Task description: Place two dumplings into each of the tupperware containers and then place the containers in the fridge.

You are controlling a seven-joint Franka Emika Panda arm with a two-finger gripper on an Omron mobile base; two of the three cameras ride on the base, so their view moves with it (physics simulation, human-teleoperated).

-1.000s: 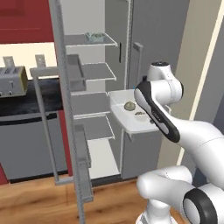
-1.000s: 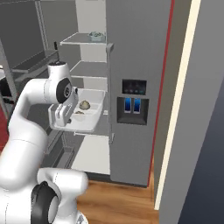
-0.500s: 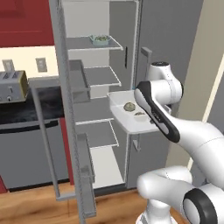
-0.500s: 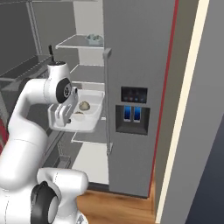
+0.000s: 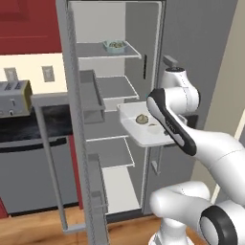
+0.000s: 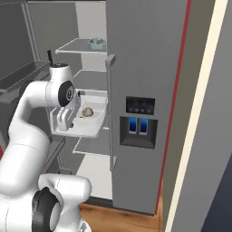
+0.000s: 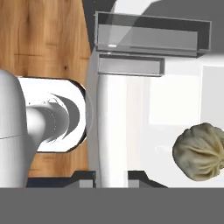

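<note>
claw [image 7: 112, 177] clamped on white container [image 5: 131, 125] rim, dumpling [image 7: 199, 151] inside

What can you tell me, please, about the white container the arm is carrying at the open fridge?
The white container is a deep rectangular tray with a raised rim, opaque and plastic-looking. It is held roughly level in the air in front of the open fridge's middle shelves. The gripper is clamped on its near rim. Inside lies a tan, pleated dumpling; a second, paler lump beside it is too faint to identify.

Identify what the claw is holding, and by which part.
The claw grips the white tupperware container by its near rim, with dumplings inside.
</note>
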